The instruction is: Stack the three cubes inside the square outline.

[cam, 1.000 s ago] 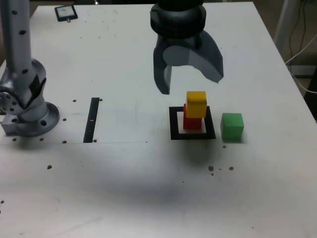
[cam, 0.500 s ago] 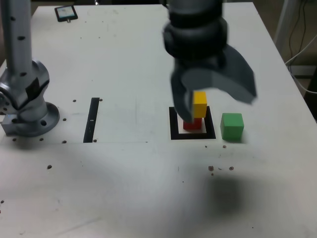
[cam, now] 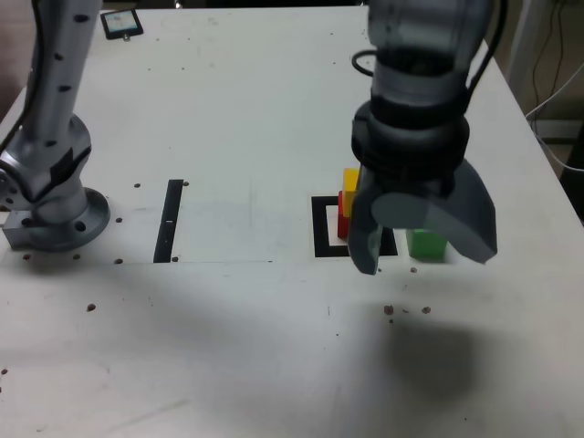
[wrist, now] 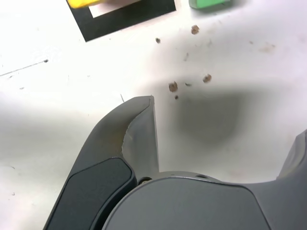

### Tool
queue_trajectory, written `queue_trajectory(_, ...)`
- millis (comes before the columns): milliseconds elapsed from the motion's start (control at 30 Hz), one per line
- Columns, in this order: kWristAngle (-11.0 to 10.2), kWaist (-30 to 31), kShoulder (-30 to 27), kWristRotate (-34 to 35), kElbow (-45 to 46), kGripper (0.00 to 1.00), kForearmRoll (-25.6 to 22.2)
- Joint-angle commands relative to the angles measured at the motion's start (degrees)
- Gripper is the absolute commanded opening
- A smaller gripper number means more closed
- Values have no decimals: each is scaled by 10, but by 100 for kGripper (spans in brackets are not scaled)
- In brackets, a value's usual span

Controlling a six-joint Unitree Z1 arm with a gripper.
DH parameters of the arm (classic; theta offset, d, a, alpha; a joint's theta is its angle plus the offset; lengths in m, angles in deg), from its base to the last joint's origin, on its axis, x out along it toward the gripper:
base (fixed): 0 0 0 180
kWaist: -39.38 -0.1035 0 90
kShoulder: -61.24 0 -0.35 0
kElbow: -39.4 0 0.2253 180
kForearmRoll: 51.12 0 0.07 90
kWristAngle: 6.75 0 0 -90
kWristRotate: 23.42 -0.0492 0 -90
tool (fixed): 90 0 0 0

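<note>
White table [cam: 228, 109] carries everything; it is marked with scattered dark specks, a cluster of brownish crumbs [wrist: 173, 86] lying near the pincer's shadow.

Grey arm [cam: 420, 100]: base column stands at the exterior view's left, the forearm reaches in from the far edge and hangs steeply over the near-right part of the table, wrist pointing down. Since the earlier frames it has swung toward the exterior view's right and come down and nearer, from hovering far of the stack to sitting in front of it.

Pincer [cam: 422, 257]: released, jaws spread wide and empty, nothing between them in either view. It hangs low over the table, just near of the square outline and the green cube, covering part of both in the exterior view. It was already spread a second ago.

Square outline [cam: 326, 228]: flat on the table, centre-right; only its left side and both near corners show past the pincer.

Thin black strip [cam: 170, 219]: well to the left of the outline, unmoved.

Cubes: red cube [cam: 343, 217] inside the outline with yellow cube [cam: 350, 179] on top, both mostly hidden behind the pincer; the stack stands as before. Green cube [cam: 425, 245] sits on the table just right of the outline, outside it, in the same place as earlier.
</note>
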Motion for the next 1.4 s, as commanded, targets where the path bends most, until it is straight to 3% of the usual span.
queue_trajectory(0,-8,-2,5,-2,-4,100,10)
queue_trajectory(167,-20,-8,15,-8,-2,100,24)
queue_trajectory(900,-23,-55,68,-23,26,95,85)
queue_trajectory(1367,-41,-62,70,-4,37,95,84)
